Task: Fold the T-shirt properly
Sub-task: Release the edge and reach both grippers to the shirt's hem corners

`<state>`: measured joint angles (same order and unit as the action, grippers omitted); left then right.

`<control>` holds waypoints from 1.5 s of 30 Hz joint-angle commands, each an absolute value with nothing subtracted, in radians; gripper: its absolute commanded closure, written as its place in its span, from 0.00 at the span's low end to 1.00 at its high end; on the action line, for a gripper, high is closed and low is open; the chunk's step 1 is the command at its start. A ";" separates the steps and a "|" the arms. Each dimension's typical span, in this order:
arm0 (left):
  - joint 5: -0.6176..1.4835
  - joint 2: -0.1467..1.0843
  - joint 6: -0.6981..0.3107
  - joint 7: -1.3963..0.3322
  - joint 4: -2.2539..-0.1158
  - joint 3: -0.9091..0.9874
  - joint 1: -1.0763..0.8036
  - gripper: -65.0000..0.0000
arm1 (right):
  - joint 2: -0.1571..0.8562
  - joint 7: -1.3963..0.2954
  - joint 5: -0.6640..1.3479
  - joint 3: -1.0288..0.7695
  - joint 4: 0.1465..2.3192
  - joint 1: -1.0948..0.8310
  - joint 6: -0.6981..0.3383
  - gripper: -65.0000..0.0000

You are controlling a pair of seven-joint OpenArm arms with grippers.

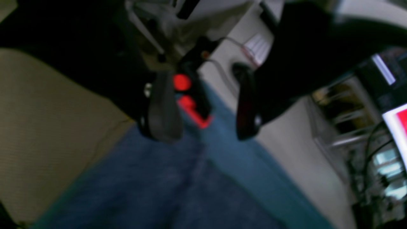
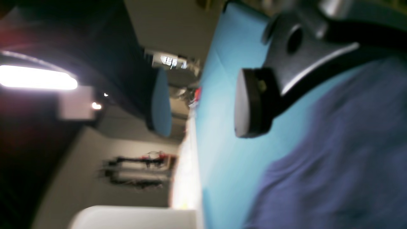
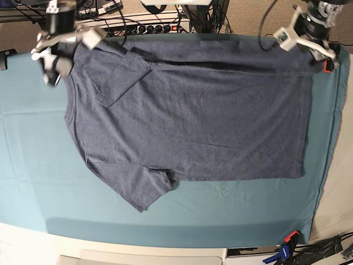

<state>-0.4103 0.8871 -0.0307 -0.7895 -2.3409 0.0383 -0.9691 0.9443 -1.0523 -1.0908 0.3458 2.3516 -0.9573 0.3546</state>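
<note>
Blue-grey T-shirt (image 3: 193, 121) lying flat on the teal counter (image 3: 33, 160), left hand (image 1: 203, 105) hanging half open, right hand (image 2: 203, 101) hanging partly open, both holding nothing

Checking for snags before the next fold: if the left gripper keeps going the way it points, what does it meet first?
Probably the T-shirt: the open left gripper points down at its blue-grey fabric, though blur hides the depth.

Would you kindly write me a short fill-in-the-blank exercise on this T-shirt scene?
1. The T-shirt lies on a ____ cloth.
2. In the base view, the shirt's collar points to the ____.
3. The left claw has its jaws ____.
4. The right claw holds ____.

Missing words: teal; left; open; nothing
</note>
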 commanded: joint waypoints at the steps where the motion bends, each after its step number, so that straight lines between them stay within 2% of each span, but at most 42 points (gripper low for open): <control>1: -0.406 0.898 -0.018 -0.779 -2.356 0.063 -0.977 0.53 | 0.955 -1.046 -1.059 0.304 2.356 -0.952 0.356 0.49; 4: -0.324 0.898 -0.019 -0.758 -2.356 0.115 -0.943 0.53 | 0.928 -0.958 -0.943 0.183 2.356 -0.856 0.353 0.49; 8: -0.183 0.898 -0.046 -0.707 -2.356 0.159 -0.860 0.53 | 0.855 -0.833 -0.598 0.049 2.356 -0.654 0.303 0.49; 10: -0.113 0.898 -0.051 -0.686 -2.356 0.162 -0.817 0.53 | 0.819 -0.787 -0.478 0.023 2.356 -0.566 0.288 0.49; 15: -0.017 0.898 -0.070 -0.670 -2.356 0.162 -0.741 0.53 | 0.735 -0.729 -0.321 0.026 2.331 -0.380 0.288 0.49; 22: 0.112 0.896 -0.085 -0.646 -2.352 0.162 -0.671 0.54 | 0.628 -0.655 -0.026 0.026 1.913 -0.124 0.200 0.49; 29: 0.294 0.892 -0.157 -0.630 -2.151 0.162 -0.524 0.54 | 0.486 -0.683 0.277 0.024 1.489 0.215 0.061 0.49; 36: 0.539 0.870 -0.239 -0.630 -1.971 0.162 -0.314 0.54 | 0.303 -0.722 0.417 -0.006 1.124 0.526 -0.031 0.49; 40: 0.670 0.844 -0.284 -0.630 -1.875 0.161 -0.176 0.54 | 0.201 -0.782 0.507 -0.109 0.900 0.696 -0.150 0.49; 45: 0.826 0.837 -0.331 -0.670 -1.637 0.159 0.014 0.55 | 0.171 -0.873 0.534 -0.173 0.664 0.893 -0.308 0.49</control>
<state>0.8169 0.8135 -0.3302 -0.6891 -1.6215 0.1467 0.0021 0.1600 -0.8917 0.5251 -0.1711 0.6437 0.8536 -0.3073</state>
